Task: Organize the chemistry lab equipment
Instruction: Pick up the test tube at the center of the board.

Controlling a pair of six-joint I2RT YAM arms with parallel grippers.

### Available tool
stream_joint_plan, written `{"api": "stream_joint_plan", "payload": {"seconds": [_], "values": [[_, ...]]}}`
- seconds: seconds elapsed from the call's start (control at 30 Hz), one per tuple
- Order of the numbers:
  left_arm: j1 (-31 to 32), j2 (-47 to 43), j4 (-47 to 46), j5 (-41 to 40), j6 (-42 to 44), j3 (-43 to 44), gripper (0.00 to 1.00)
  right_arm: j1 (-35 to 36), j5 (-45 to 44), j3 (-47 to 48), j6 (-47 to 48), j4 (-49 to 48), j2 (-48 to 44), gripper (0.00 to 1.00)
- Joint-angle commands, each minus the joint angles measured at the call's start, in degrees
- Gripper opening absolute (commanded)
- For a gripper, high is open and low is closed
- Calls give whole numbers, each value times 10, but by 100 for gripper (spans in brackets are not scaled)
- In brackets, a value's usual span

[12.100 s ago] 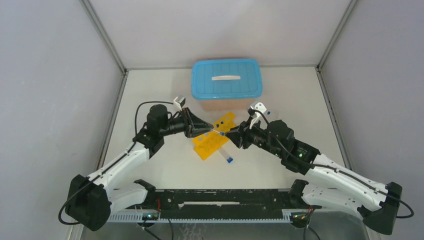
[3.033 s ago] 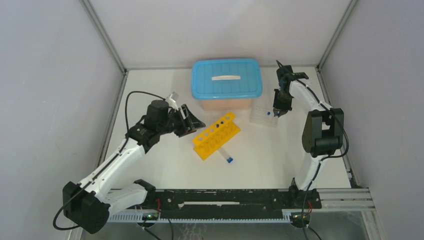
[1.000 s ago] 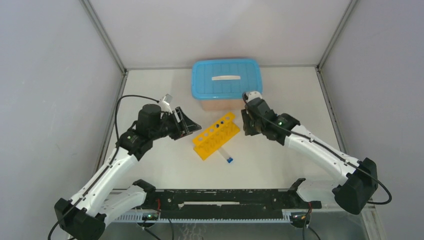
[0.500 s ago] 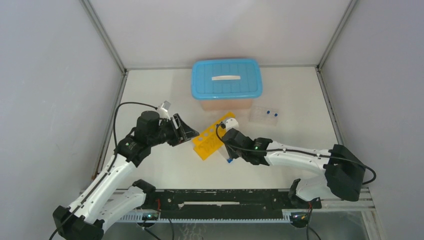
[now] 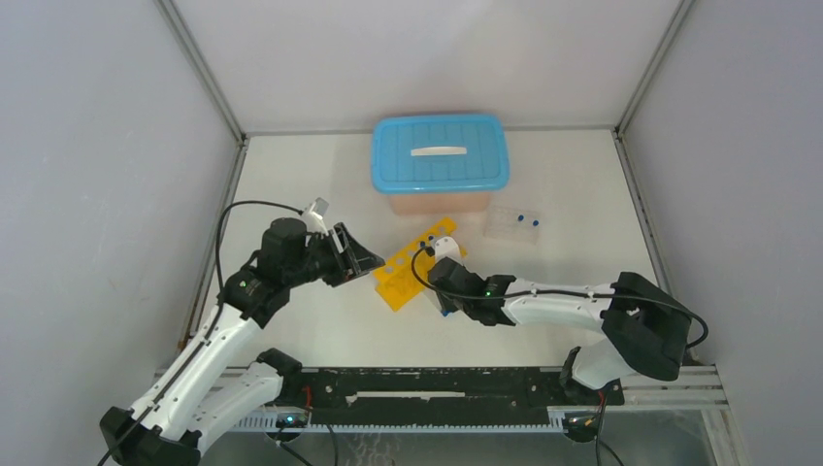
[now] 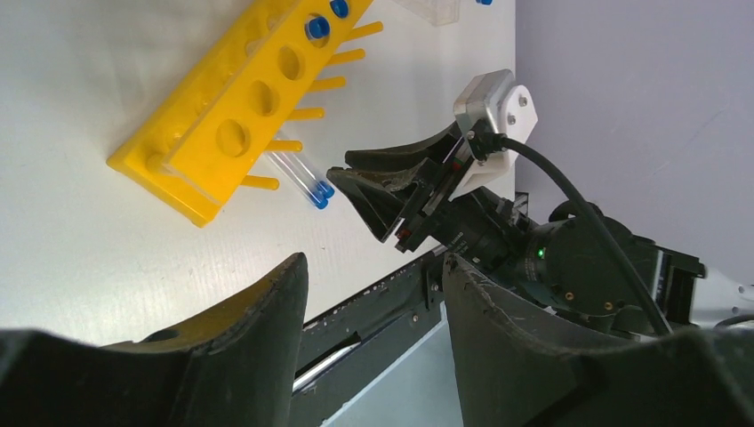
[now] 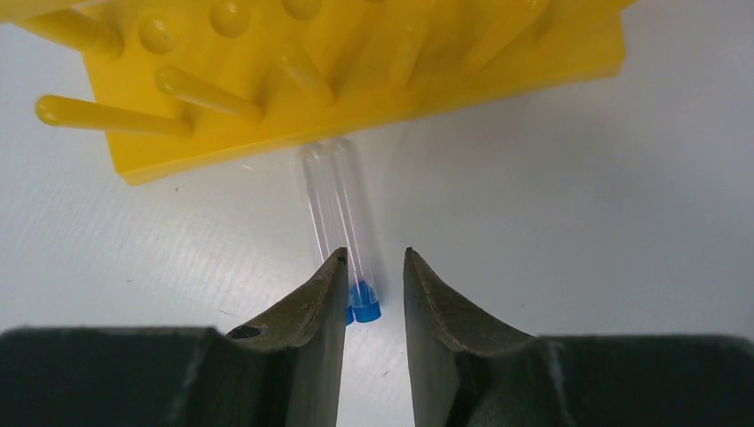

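The yellow rack lies on the table, with blue-capped tubes in holes at its far end. Two clear blue-capped tubes lie side by side on the table against its near side, also in the left wrist view. My right gripper is low over their cap ends. Its jaws are narrowly open, with one cap between the fingers, not clamped. My left gripper is open and empty, left of the rack. The small clear tray holds two tubes. The black wire ring is out of view.
A box with a blue lid stands behind the rack. The right arm stretches low across the table's near right. A black rail runs along the front edge. Grey walls enclose the table.
The right arm has swung from the tray at the back right to the tubes beside the rack and lowered over them. The left gripper has drawn back slightly to the left.
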State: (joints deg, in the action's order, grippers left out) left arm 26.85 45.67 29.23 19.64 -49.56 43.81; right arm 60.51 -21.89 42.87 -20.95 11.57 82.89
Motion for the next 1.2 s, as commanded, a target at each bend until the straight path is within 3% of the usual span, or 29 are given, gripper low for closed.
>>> {"api": "stream_joint_plan", "payload": {"seconds": [0.0, 1.17], "values": [[-3, -7, -5, -5, 0, -5, 61, 4, 4, -15, -15, -48, 3, 36], [-3, 23, -14, -1, 8, 1, 61, -2, 52, -55, -11, -88, 29, 35]]}}
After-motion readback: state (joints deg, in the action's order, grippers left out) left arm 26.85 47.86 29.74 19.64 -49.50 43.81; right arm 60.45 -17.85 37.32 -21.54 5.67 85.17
